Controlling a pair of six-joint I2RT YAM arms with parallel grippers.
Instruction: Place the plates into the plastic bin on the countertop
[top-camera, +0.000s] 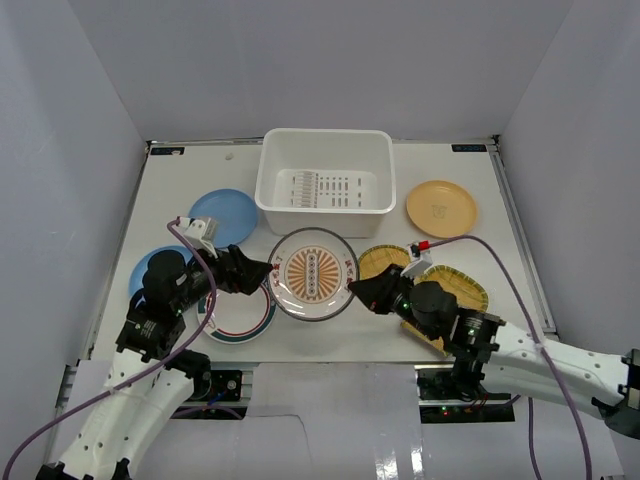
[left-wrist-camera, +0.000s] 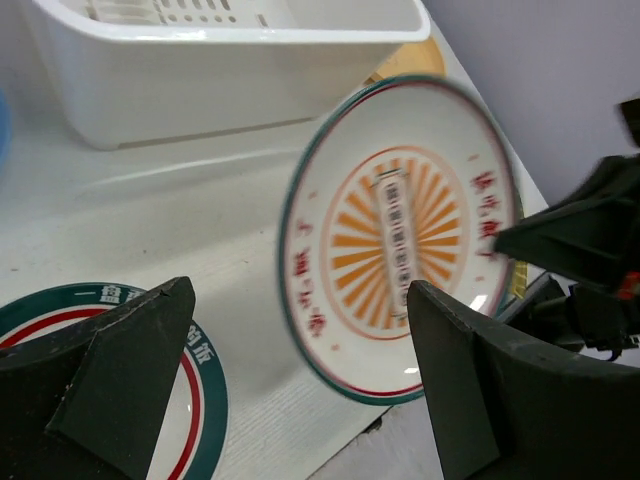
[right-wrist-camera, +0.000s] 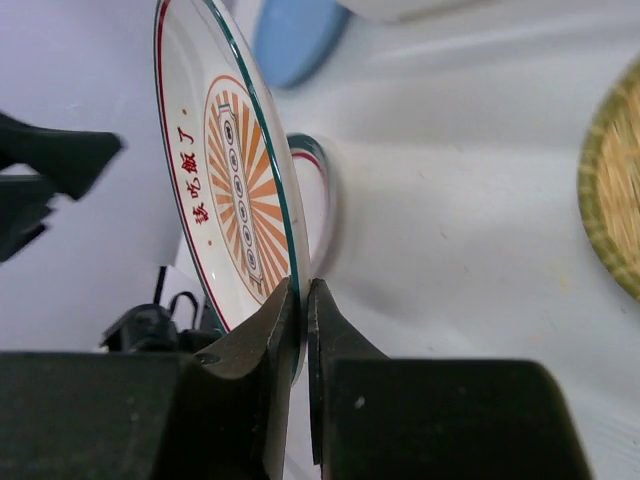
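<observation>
The orange-centred plate (top-camera: 315, 272) is pinched at its thin rim by the right gripper (right-wrist-camera: 303, 300) and is held tilted just in front of the plastic bin (top-camera: 300, 218). The left gripper (left-wrist-camera: 300, 300) is spread wide beside the opposite rim, holding nothing. The plate is judged stiff, glossy and likely slippery, so a deep bite on the rim is advised.
</observation>
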